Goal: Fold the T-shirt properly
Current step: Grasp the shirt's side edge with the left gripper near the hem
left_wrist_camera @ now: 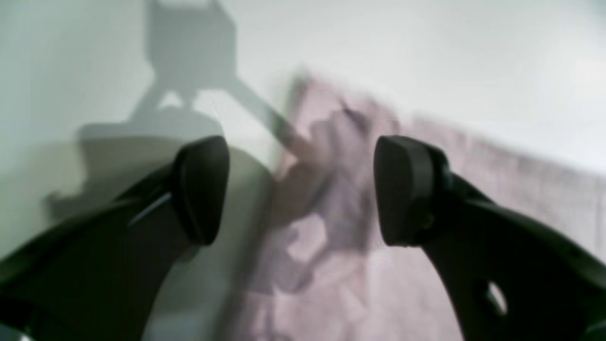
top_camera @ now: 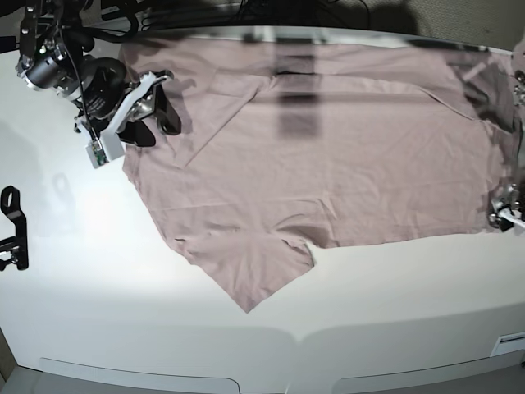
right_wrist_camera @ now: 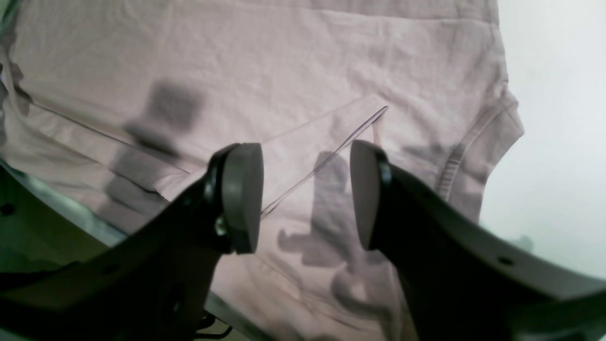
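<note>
Clearly the mauve-pink T-shirt (top_camera: 328, 164), lying spread flat under both empty, wide-gaping grippers, is looking light, limp and wrinkle-prone, so I'd pinch the sleeve fold between the right gripper's (right_wrist_camera: 307, 194) pads while the left gripper (left_wrist_camera: 301, 189) takes the hem edge.

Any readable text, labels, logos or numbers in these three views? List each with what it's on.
None readable.
T-shirt: plain, with no print, and no label shows.
Table: bare white, no markings.
Right claw and left claw: dark fingers with no lettering visible.
Small white-and-green part on the right arm in the base view: too small to tell if it carries any text.
</note>
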You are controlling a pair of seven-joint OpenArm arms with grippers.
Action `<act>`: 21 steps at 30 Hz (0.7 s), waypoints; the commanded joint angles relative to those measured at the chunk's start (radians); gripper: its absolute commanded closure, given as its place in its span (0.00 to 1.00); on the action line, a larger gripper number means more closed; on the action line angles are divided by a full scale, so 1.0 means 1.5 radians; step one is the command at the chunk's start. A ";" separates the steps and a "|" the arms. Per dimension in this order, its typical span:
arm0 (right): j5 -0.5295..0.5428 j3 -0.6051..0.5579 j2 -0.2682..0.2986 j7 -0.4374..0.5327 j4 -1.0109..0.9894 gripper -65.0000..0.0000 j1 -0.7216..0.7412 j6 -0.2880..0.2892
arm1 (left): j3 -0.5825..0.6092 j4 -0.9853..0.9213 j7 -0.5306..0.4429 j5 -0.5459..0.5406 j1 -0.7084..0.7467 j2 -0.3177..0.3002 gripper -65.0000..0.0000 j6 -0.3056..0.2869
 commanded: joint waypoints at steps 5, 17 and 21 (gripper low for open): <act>0.014 0.004 0.007 0.011 0.011 0.53 0.003 0.011 | -0.002 0.011 -0.033 0.018 -0.027 0.006 0.30 -0.001; 0.015 0.004 0.007 0.011 0.011 0.53 0.029 0.012 | -0.002 0.011 -0.015 -0.022 -0.019 -0.002 0.30 -0.001; 0.015 0.004 0.007 0.009 0.011 0.53 0.043 0.012 | -0.002 0.011 -0.020 -0.043 -0.010 0.000 0.30 -0.001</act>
